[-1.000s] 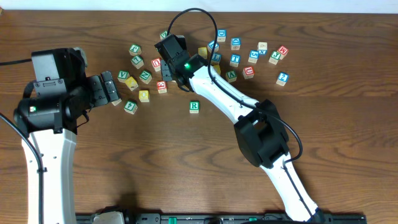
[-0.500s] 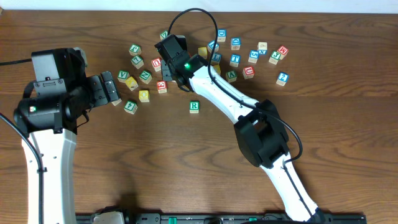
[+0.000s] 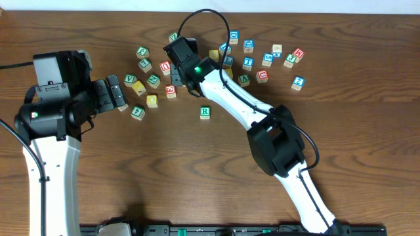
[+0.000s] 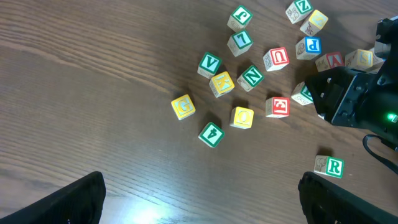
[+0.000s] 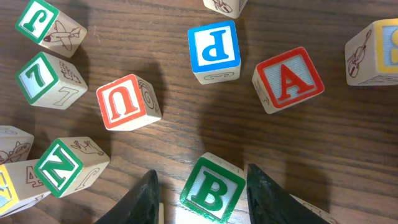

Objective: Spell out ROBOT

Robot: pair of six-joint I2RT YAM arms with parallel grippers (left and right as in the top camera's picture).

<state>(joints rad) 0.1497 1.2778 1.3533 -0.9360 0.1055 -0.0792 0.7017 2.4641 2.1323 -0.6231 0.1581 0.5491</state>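
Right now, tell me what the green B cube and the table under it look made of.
B cube: probably light, unvarnished wood, judging by the pale rim around its face. The green letter and frame look printed or painted, with a matte finish. Table: dark brown surface with clear wood grain and a low sheen. Whether it is solid wood, veneer or laminate cannot be told from these views.

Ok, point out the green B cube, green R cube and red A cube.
green B cube (image 5: 212,190): right wrist view, lettered top face.
green R cube (image 4: 334,167): left wrist view, lettered top face.
red A cube (image 5: 288,79): right wrist view, lettered top face.
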